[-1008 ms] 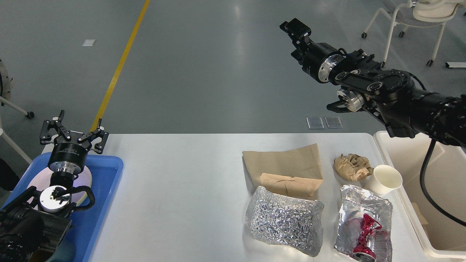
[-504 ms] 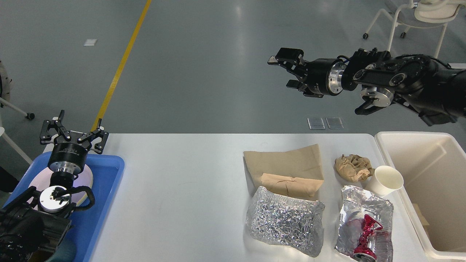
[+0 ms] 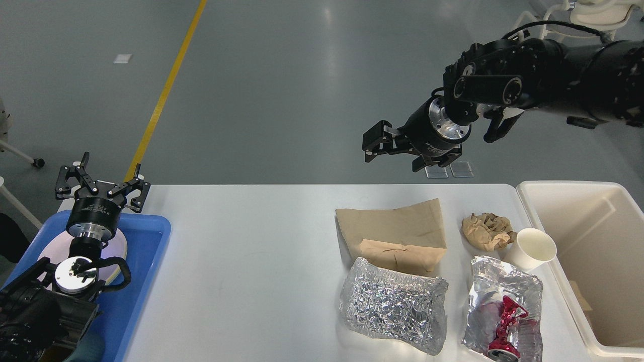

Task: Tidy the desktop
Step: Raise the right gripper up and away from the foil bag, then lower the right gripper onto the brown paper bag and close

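Note:
The white desktop (image 3: 251, 261) holds litter on its right half: a flat brown paper bag (image 3: 392, 229), a crumpled brown paper ball (image 3: 487, 230), a white paper cup (image 3: 533, 247), a crumpled foil bag (image 3: 395, 304), and a foil sheet (image 3: 508, 291) with a crushed red can (image 3: 503, 327) on it. My right gripper (image 3: 395, 155) is open and empty. It hangs in the air beyond the table's far edge, above and behind the brown bag. My left gripper (image 3: 100, 182) is open and empty over the far end of the blue tray (image 3: 143, 261).
A white plate (image 3: 119, 246) lies in the blue tray at the table's left end. A cream-white bin (image 3: 593, 241) stands at the right edge. A wheeled chair (image 3: 578, 15) stands on the grey floor at far right.
My right arm swung round and its gripper came down and to the left, from high over the floor toward the table's far edge. The left arm and the litter have not moved.

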Controlling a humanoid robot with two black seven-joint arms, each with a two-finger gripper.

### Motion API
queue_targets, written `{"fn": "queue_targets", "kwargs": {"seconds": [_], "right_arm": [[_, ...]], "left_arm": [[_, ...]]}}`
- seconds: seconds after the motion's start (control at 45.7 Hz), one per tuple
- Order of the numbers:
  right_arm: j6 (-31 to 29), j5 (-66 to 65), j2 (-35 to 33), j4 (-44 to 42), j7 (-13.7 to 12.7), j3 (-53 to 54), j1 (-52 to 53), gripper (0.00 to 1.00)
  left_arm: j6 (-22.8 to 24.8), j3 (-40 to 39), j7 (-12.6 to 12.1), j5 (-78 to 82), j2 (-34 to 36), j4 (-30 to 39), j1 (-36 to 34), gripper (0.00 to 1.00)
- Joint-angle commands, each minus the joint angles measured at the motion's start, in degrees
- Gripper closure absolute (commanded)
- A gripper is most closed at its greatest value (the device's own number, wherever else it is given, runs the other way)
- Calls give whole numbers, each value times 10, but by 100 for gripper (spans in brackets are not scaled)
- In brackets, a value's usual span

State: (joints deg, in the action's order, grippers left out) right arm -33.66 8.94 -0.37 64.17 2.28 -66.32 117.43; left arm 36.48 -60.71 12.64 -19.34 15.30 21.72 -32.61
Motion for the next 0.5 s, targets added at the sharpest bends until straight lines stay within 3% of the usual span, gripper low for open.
{"fn": "queue_targets", "kwargs": {"seconds": [0.0,0.131,0.482], "right_arm": [[-2,-1,41,111,-3,-10,64,0],[4,1,59,191,-3,-3,101,0],[21,126,27,198,-6,-11,69,0]], "left_arm": [[0,0,-1,0,0,0,0,3],[0,0,0,0,0,0,0,3],[0,0,0,0,0,0,0,3]]}}
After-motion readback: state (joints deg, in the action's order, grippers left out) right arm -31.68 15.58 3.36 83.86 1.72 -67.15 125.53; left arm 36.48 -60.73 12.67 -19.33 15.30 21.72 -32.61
